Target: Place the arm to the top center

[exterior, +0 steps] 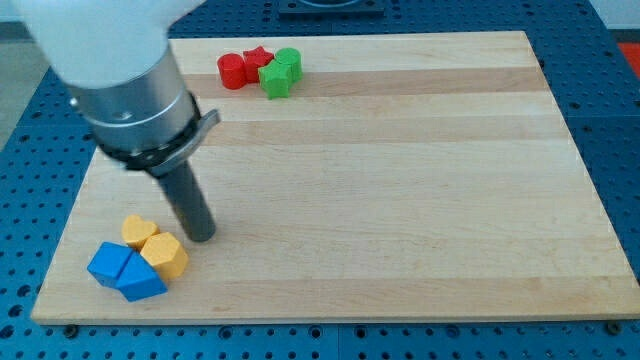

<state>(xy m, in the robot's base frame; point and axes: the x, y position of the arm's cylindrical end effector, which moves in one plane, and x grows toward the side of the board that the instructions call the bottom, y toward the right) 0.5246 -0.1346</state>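
Observation:
My tip (201, 236) rests on the wooden board (400, 180) at the view's lower left. It stands just right of and slightly above a cluster of blocks: a yellow heart-like block (139, 230), a yellow hexagon block (166, 256), a blue block (107, 263) and a blue triangular block (141, 281). At the view's top, left of centre, sit a red cylinder (232, 70), a red star (258, 58), a green star (276, 78) and a green round block (289, 62), packed together. The tip touches none of them.
The arm's large grey and white body (120, 70) covers the board's upper left corner. A blue perforated table (620, 120) surrounds the board on all sides.

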